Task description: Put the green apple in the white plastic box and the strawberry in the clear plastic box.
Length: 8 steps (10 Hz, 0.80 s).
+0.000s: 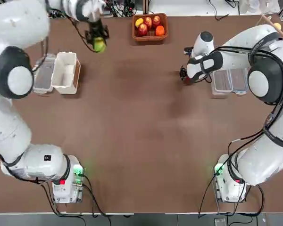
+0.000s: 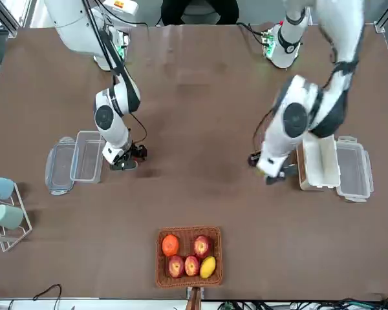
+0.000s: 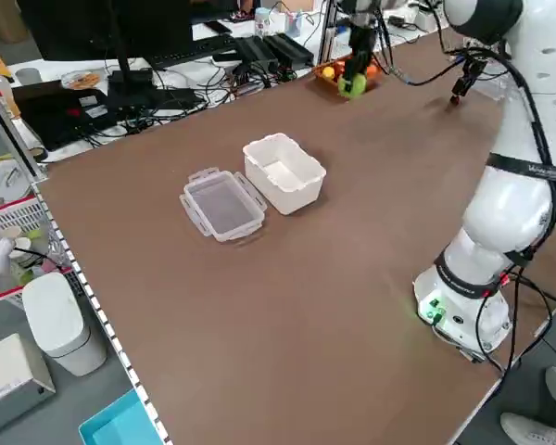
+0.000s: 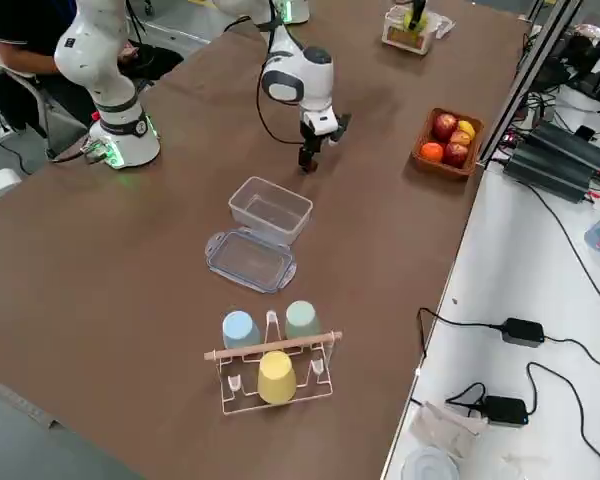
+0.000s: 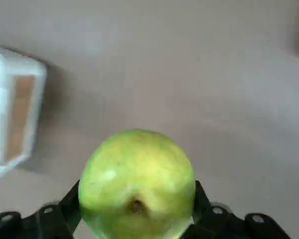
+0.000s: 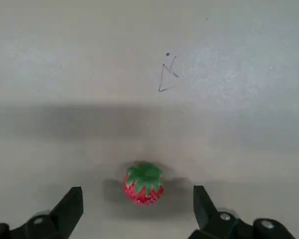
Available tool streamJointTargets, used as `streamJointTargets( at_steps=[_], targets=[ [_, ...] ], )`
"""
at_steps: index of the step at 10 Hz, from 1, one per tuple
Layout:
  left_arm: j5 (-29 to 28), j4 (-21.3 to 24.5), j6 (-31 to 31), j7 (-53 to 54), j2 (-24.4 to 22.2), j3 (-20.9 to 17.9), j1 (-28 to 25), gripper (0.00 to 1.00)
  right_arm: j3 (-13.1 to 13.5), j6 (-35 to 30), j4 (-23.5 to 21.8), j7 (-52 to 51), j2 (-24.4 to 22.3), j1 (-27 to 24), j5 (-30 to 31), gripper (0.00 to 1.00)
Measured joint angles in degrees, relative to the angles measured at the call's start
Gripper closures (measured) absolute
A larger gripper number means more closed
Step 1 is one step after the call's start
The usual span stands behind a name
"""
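while the right gripper (image 6: 138,214) hangs low over the table (image 1: 141,141) with its fingers spread wide, the strawberry (image 6: 143,183) sits upright between them, touching neither. if the fingers close off-centre, one pad would likely meet the berry first and nudge or roll it out of the gap; it is small and rounded, so a pinch taken too high could also squeeze it out downwards. the clear plastic box (image 1: 221,81) lies just beside this gripper, lid open, so a careless swing could clip its rim.

the left gripper (image 5: 134,219) is pinching the green apple (image 5: 137,184) by its flanks, lifted off the table near the fruit basket (image 1: 150,27). the apple bulges well past the fingers, so the hold looks shallow, and a quick move could let it slip or twist loose. the white plastic box (image 1: 66,71) stands open a little way off, its lid flat beside it; releasing before the apple is squarely over the opening would risk it hitting the rim and rolling off across the table.
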<state>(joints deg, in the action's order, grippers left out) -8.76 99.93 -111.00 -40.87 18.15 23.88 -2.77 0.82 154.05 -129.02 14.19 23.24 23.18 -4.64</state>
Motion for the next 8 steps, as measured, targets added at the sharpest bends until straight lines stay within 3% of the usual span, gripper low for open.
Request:
streamJointTargets(
  at_steps=[1,3,4,5,6,8],
  targets=[
    [0.0,0.9,0.8,4.4,-1.7,0.0,-4.3,0.14,0.0,0.1,-0.1,0.0,0.1,0.0,0.0,0.03],
    [-3.8,2.7,0.7,12.1,-2.1,-0.1,-11.7,0.14,0.1,0.3,-0.3,0.0,0.3,0.1,0.0,0.21],
    [-5.1,4.3,-0.3,15.2,-1.9,-0.2,-14.7,0.14,0.1,0.4,-0.3,0.0,0.4,0.1,0.0,0.25],
    [-6.5,6.3,-1.8,17.1,-1.4,-0.2,-16.4,0.14,0.1,0.8,-0.4,0.0,0.4,0.1,0.0,0.42],
    [-8.1,7.8,-2.5,17.6,-0.5,-0.2,-17.4,0.14,0.1,1.5,-0.4,0.0,0.5,0.1,0.0,0.44],
    [-10.2,9.0,-3.2,17.7,3.0,-0.2,-18.2,0.14,0.3,2.2,-0.5,0.0,0.9,0.1,0.0,0.63]
  ],
)
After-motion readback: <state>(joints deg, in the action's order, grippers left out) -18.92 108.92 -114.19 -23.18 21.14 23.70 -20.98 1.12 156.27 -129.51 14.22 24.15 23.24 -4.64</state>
